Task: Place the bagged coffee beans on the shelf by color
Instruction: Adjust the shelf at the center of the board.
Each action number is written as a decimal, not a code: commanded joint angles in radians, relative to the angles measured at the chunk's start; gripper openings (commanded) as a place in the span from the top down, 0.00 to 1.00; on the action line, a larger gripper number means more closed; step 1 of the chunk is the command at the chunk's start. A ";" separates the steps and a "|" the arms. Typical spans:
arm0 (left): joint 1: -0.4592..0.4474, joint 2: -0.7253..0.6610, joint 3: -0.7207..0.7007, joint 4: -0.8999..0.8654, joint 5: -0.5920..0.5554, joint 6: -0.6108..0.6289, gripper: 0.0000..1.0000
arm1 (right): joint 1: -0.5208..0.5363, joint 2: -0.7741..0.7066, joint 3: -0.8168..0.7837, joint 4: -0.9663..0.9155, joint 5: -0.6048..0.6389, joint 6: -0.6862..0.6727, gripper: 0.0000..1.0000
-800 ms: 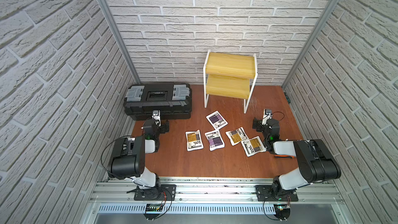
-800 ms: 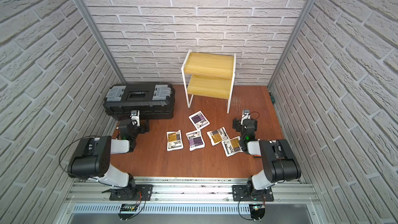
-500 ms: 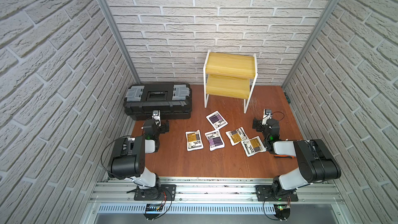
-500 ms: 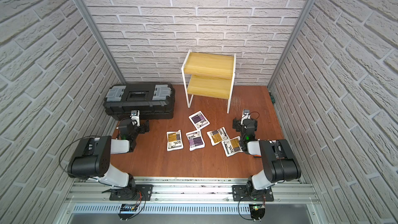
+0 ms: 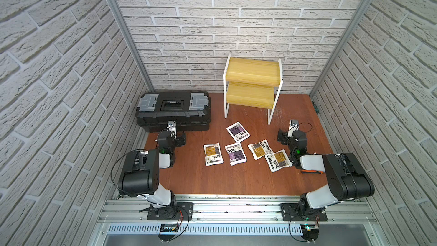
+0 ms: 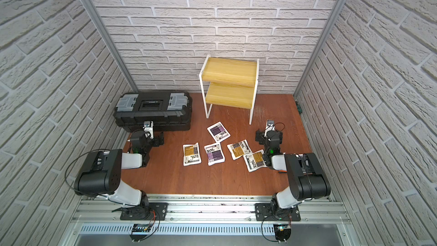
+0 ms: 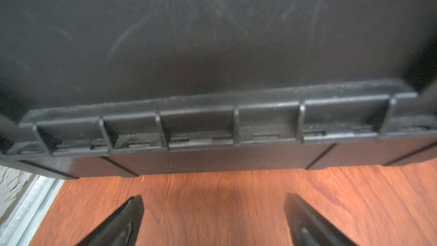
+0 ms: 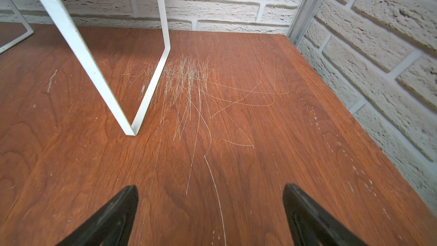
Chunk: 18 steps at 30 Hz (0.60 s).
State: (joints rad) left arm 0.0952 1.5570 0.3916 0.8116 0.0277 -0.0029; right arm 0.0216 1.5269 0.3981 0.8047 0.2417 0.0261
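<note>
**Five pouches down, both boards bare**

I judge the sorting has not begun. All five bagged coffee beans lie flat on the worktop (image 5: 212, 181), in a loose cluster on the near side of the shelf (image 5: 254, 70), and both of its yellow boards carry nothing. The left orange pouch (image 5: 213, 153) lies just beside the middle purple pouch (image 5: 235, 154). The far purple pouch (image 5: 238, 131) sits closest to the shelf. The right orange pouch (image 5: 260, 149) and the near-right orange pouch (image 5: 277, 160) lie close together, and I cannot tell whether their corners touch.

My right claw (image 8: 210, 189) is spread wide and empty, low over scratched wood. It faces the shelf's right front leg, so no pouch shows in its wrist view. My left claw (image 7: 212, 199) is also agape with nothing in it, and it faces the side of the black toolbox (image 5: 172, 107) at the far left.

The next move is a first pick, I think. The near-right orange pouch lies nearest my right arm, so I would turn that claw toward it and come down over an edge. These pouches are thin and lie flat, so a pinch at the rim looks safer than one across the middle. I must also settle which board takes orange and which takes purple.

The pouches carry black print beside their colour blocks, but it is too small for me to read. Nothing on the toolbox lid is legible either.
</note>
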 commanded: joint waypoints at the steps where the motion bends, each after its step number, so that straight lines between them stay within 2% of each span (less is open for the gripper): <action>1: 0.003 -0.008 0.013 0.030 0.012 -0.009 0.02 | -0.001 -0.014 -0.012 0.045 -0.003 -0.006 0.01; 8: 0.006 -0.008 0.015 0.027 0.020 -0.010 0.02 | -0.001 -0.011 -0.009 0.041 -0.005 -0.004 0.01; 10: 0.015 -0.016 0.025 0.003 0.075 0.002 0.01 | -0.002 -0.013 -0.011 0.041 -0.005 -0.005 0.00; 18: 0.012 -0.015 0.025 0.001 0.071 0.002 0.01 | -0.002 -0.011 -0.010 0.043 -0.006 -0.005 0.00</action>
State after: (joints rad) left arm 0.1013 1.5570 0.3920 0.8062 0.0795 -0.0021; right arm 0.0216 1.5269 0.3981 0.8047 0.2413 0.0261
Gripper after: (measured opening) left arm 0.985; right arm 0.995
